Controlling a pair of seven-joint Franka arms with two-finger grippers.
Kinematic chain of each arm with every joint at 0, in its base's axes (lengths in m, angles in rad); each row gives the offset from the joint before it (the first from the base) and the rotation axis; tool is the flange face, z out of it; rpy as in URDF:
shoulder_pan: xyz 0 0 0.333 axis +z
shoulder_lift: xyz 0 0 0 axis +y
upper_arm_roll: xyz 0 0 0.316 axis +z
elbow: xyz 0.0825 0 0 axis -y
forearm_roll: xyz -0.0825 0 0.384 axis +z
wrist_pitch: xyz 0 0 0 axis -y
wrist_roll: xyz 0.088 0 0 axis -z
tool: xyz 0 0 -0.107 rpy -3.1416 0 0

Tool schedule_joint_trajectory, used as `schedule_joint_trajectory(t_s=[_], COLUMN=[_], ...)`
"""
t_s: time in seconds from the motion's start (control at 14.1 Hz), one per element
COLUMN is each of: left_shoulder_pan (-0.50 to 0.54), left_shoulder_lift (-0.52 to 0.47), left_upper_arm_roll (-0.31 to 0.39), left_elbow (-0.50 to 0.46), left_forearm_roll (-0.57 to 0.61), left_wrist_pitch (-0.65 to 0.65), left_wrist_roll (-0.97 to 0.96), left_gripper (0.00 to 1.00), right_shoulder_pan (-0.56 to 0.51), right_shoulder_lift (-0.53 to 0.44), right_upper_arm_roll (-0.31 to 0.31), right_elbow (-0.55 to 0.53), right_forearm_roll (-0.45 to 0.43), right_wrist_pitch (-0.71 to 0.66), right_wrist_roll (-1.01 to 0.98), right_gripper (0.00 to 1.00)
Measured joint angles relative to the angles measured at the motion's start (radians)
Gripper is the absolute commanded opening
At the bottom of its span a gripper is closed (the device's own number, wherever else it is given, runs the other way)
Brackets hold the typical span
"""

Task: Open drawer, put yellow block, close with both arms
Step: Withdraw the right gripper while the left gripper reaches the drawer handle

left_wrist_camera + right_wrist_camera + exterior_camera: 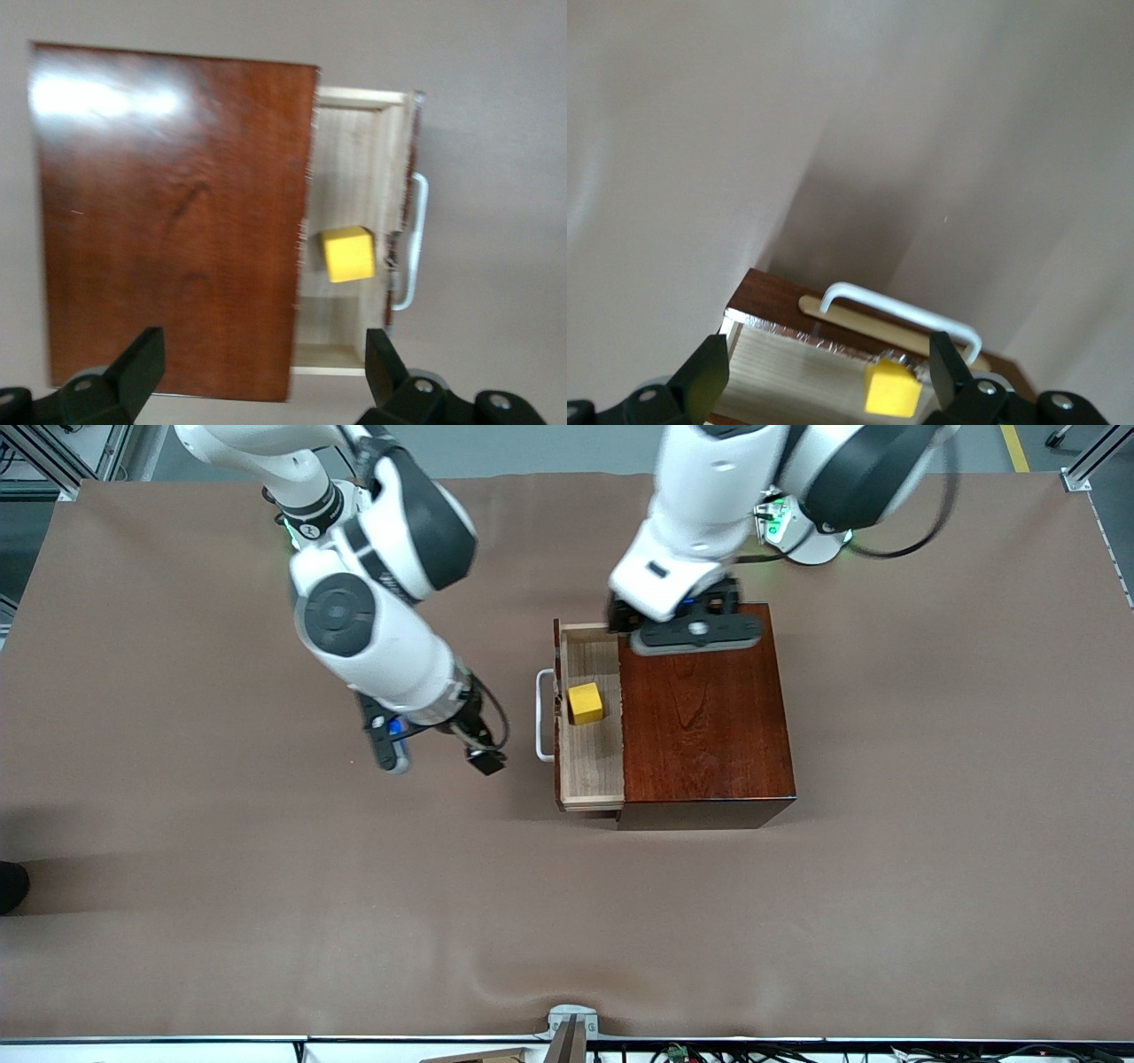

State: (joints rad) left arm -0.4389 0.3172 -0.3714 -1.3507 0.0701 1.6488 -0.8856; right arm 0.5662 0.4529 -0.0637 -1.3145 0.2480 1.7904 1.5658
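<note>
The drawer point(591, 731) stands open with the block point(585, 702) inside. The left gripper point(257, 376), jaws wide, is over the box's point(704, 708) edge toward the bases. The right gripper point(824, 381), jaws wide, hangs over bare table point(266, 886) beside the handle point(542, 716).

A wide table point(221, 921) fills most of the room's middle, covered in a dull brown cloth point(930, 886) that wrinkles into a low ridge near the front camera's edge; soft shadows lie across it toward the right arm's end; aluminium frame posts point(1094, 460) stand at the corners by the bases; grey floor point(549, 452) shows past the table's top edge, with a yellow floor line point(1014, 447) toward the left arm's end; a white rail point(797, 1050) and dark cables point(709, 1054) run along the near edge.
</note>
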Motion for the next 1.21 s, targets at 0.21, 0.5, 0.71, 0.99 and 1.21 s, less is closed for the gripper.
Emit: schedule_joint_trajectory(t_s=[0.21,0.5,0.71,0.99,1.21], left_shoulder_pan=[-0.116,-0.306,-0.420,-0.475,-0.525], left_shoulder_lift=[0.119,0.241,0.326,0.423,0.481], left_upper_arm_roll=[0.039,0.179,0.268,0.320,0.368], left_elbow=[0.059,0.118,0.171,0.210,0.244], left_forearm_roll=[0.023,0.026,0.026,0.026,0.026], left_wrist_pitch=[0.091,0.212,0.291,0.388,0.437], left_wrist_roll=[-0.168,-0.365,-0.485,-0.672,-0.854], left_gripper=[1.00,1.00,1.00,1.00,1.00], right_shoulder_pan=[-0.041,-0.114,-0.194,-0.239,-0.271], right_shoulder_lift=[-0.025,-0.052,-0.079,-0.100,-0.131], right_upper_arm_roll=[-0.001,-0.004,-0.005,-0.005,-0.006], right_elbow=[0.000,0.001,0.002,0.002,0.003], right_forearm_roll=[-0.029,-0.065,-0.070,-0.141,-0.186], right_wrist_pitch=[-0.052,-0.121,-0.154,-0.184,-0.261], right_wrist_roll=[-0.151,-0.328,-0.478,-0.638,-0.823], right_gripper=[1.00,1.00,1.00,1.00,1.00])
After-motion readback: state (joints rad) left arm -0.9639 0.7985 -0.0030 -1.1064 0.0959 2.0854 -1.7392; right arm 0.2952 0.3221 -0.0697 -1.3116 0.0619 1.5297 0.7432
